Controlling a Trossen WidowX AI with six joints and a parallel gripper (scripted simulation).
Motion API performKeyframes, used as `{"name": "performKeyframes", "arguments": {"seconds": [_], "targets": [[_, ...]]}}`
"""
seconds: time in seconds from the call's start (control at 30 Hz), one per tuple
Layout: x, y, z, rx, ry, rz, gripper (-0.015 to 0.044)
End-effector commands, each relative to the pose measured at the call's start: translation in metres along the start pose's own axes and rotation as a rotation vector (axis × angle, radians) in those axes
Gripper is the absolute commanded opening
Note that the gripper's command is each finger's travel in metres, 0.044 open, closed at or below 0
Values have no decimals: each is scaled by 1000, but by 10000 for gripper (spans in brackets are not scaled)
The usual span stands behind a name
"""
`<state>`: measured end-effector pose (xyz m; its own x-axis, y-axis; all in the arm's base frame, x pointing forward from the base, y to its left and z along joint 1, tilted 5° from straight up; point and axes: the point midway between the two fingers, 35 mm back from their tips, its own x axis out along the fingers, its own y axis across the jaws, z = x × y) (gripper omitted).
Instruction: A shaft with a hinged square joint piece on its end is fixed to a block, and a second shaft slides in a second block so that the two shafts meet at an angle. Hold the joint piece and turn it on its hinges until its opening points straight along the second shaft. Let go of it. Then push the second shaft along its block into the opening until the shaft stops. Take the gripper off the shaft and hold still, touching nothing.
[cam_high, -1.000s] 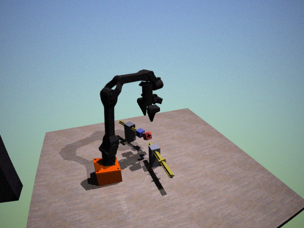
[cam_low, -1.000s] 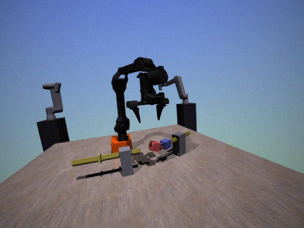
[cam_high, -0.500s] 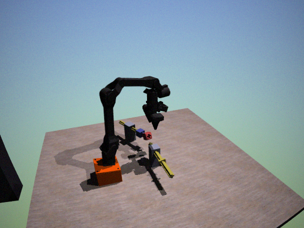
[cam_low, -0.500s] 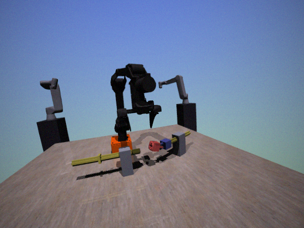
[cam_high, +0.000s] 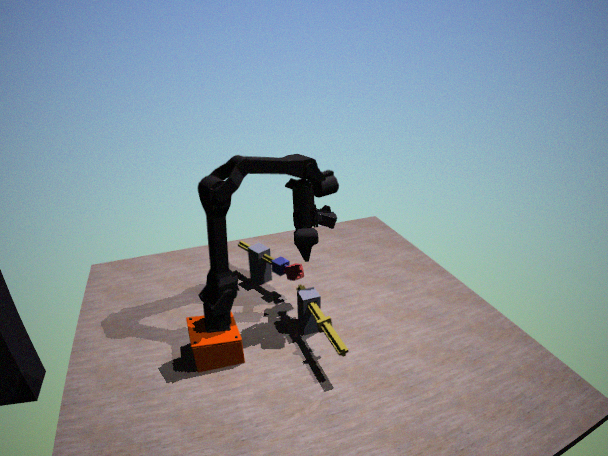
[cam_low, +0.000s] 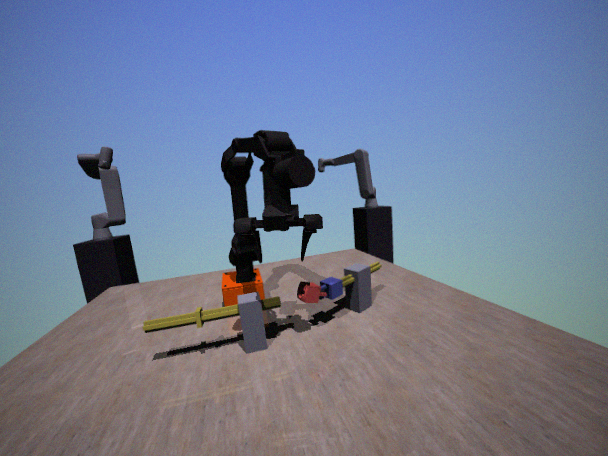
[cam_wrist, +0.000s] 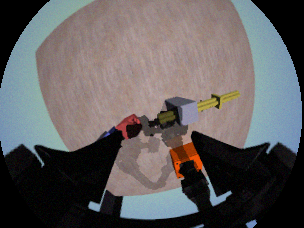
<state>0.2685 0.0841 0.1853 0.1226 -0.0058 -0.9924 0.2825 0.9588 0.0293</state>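
The red joint piece (cam_high: 295, 271) (cam_low: 309, 293) (cam_wrist: 127, 121) hangs on its hinges from the blue piece (cam_high: 280, 265) (cam_low: 331, 288) at the end of the first yellow shaft (cam_high: 243, 245) (cam_low: 376, 267). Its dark opening faces roughly toward the second yellow shaft (cam_high: 334, 337) (cam_low: 172, 321) (cam_wrist: 230, 96); exact alignment is unclear. A gap separates them. That shaft runs through the second grey block (cam_high: 310, 312) (cam_low: 254, 325) (cam_wrist: 187, 111), with its collar on the outer side. My gripper (cam_high: 307, 260) (cam_low: 280, 260) (cam_wrist: 158, 134) is open and empty, above the gap and touching nothing.
The first grey block (cam_high: 260, 265) (cam_low: 359, 290) stands behind the blue piece. My orange base (cam_high: 216, 345) (cam_low: 243, 287) (cam_wrist: 185, 157) stands beside the two blocks. Two grey arms (cam_low: 113, 195) (cam_low: 365, 175) stand on dark pedestals beyond the table.
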Motion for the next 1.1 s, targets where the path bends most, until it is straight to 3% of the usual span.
{"name": "performKeyframes", "arguments": {"seconds": [0.0, 1.07], "targets": [[4, 0, -1, 98, -4, -19, 440], [16, 4, -4, 949, -132, -84, 440]]}}
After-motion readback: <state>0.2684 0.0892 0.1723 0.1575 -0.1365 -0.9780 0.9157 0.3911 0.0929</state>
